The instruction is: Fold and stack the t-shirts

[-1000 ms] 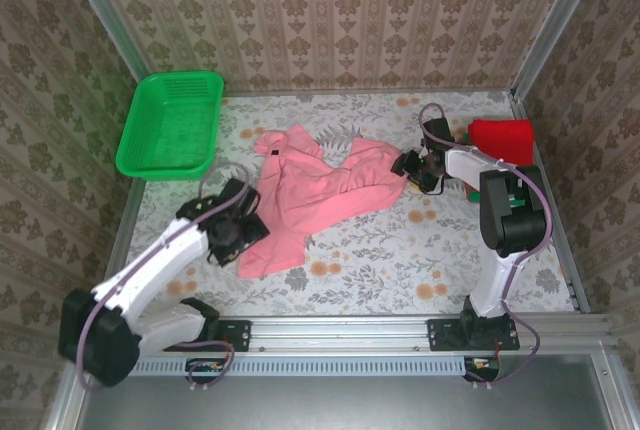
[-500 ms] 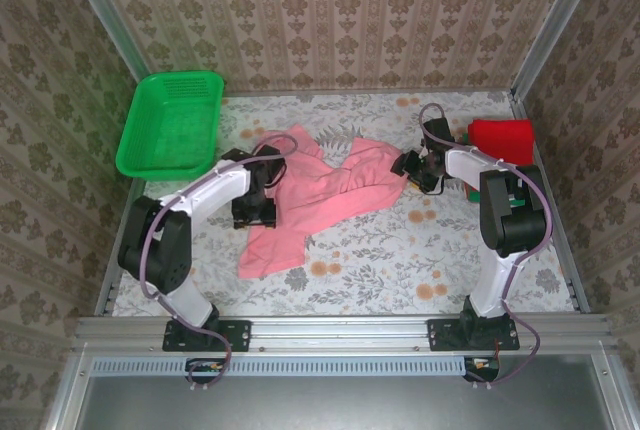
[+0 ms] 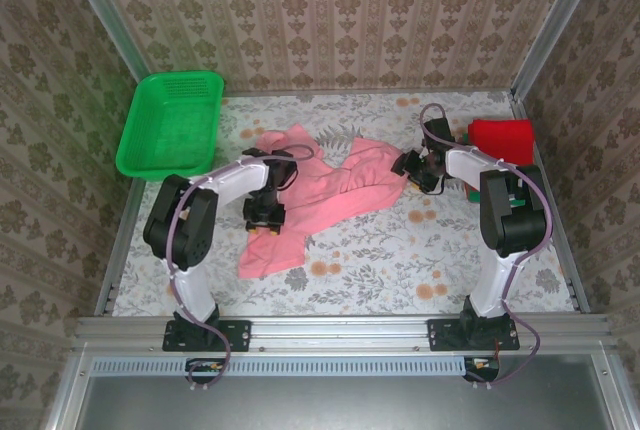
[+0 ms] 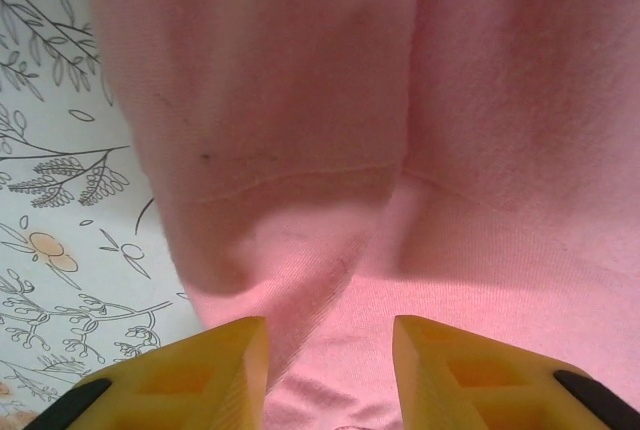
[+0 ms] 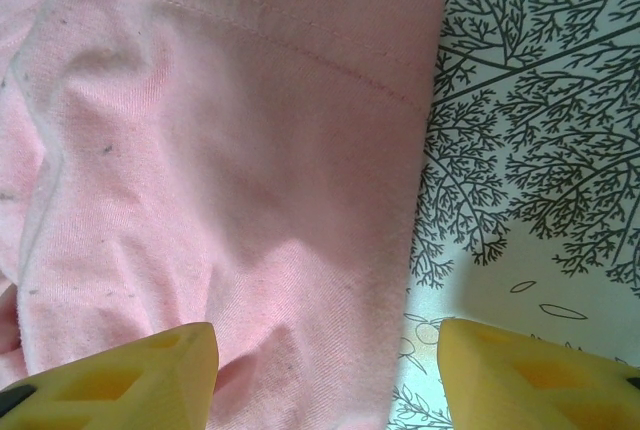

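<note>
Pink shirt: we see it lying unfolded and rumpled mid-table, spread from the left of centre towards the right, one tail pointing towards the near edge.
Red shirt: folded into a neat rectangle at the far right corner, well apart from the pink one.
Left gripper: down on the pink shirt's left part. In its wrist view we find the yellow fingers part-way apart with pink cloth in the gap — whether they pinch it we cannot tell.
Right gripper: at the pink shirt's right end, between it and the red shirt. In its wrist view the fingers stand wide apart over a hemmed edge of the cloth — we see nothing held.
Table: covered in a pale floral print, bare around the shirts.
Basket: green mesh, at the far left corner, near the pink shirt but apart from it.
</note>
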Controlling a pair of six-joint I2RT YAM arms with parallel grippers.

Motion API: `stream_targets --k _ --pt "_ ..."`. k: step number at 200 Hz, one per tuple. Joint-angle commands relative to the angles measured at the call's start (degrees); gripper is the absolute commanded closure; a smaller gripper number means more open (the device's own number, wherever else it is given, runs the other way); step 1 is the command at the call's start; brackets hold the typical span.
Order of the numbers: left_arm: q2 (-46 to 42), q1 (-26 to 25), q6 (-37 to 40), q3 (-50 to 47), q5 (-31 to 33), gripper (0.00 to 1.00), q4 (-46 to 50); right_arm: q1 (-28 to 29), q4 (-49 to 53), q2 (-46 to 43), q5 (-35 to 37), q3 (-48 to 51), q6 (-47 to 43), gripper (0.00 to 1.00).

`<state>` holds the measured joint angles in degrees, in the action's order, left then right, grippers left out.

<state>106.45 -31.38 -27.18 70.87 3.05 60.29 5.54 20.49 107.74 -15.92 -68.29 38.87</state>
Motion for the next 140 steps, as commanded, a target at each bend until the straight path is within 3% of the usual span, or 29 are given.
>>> stream_targets --k 1,91,140 --pt "1.3 -0.2 1.0 0.8 1.8 0.63 2.2 -0.4 0.7 0.2 -0.7 -0.2 0.6 0.39" --pt "1.3 0.2 -0.2 -2.6 3.4 0.73 1.4 -0.6 0.9 0.6 -0.7 -0.8 1.1 0.40" --pt "0.8 0.7 -0.4 -1.6 4.1 1.00 0.9 -0.7 0.8 -1.0 0.2 -0.2 1.3 0.40"
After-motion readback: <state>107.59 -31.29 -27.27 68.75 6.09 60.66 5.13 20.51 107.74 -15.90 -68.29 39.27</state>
